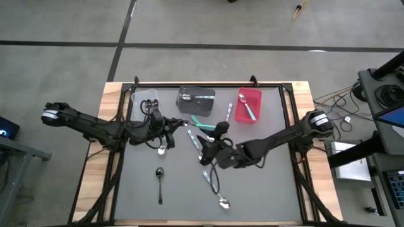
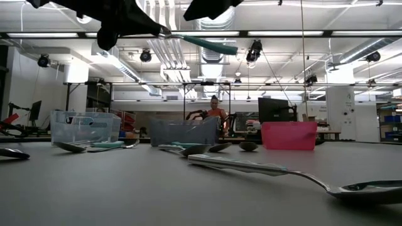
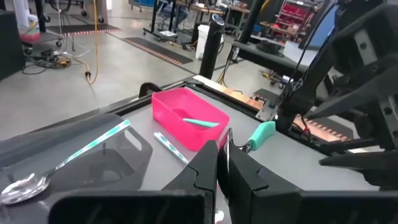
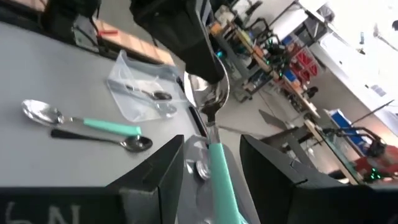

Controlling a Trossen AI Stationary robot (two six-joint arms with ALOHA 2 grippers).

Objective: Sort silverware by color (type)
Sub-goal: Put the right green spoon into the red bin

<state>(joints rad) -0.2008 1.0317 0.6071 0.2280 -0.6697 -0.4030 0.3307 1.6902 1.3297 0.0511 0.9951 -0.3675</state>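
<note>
Above the middle of the grey table, the left gripper is clamped shut on a teal-handled spoon, holding it in the air by the bowl; in the right wrist view the bowl sits at the left fingertips and the teal handle runs out between the right arm's fingers. The right gripper stands open around that handle, its fingers on either side and, as far as can be seen, not pressing it. In the low view the handle shows as a teal bar sticking out from the dark gripper bodies well above the tabletop. Along the far edge sit three bins: a clear bin on the left with dark spoons inside, a dark grey bin in the middle with a silver spoon in it, and a red bin on the right holding a teal-handled spoon. Loose on the table are an all-black spoon near the left front, a silver spoon with a teal handle toward the near edge, and more teal-handled and silver pieces scattered under the two arms near the centre.
</note>
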